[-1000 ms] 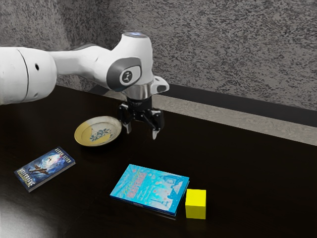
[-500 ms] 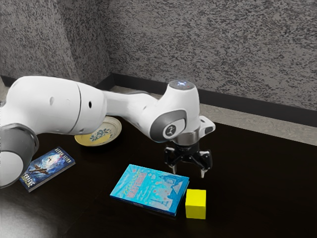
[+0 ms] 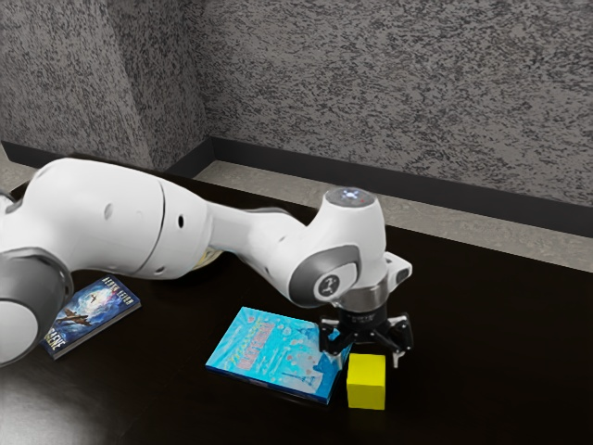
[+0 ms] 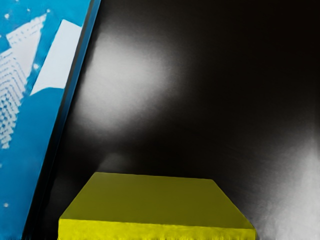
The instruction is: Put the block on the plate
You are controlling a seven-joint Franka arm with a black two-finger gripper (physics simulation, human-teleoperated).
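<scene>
The hand (image 3: pixel 369 360) is spread wide with nothing gripped; the yellow block (image 3: pixel 367 383) is seen just beneath it on the dark, glossy bench (image 3: pixel 491 352). Beyond, pale floor (image 3: pixel 445 225) is edged by a mottled grey wall (image 3: pixel 389 93).

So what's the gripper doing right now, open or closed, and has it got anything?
Gripper: open, holding nothing, its fingers apart at the yellow block.
</scene>
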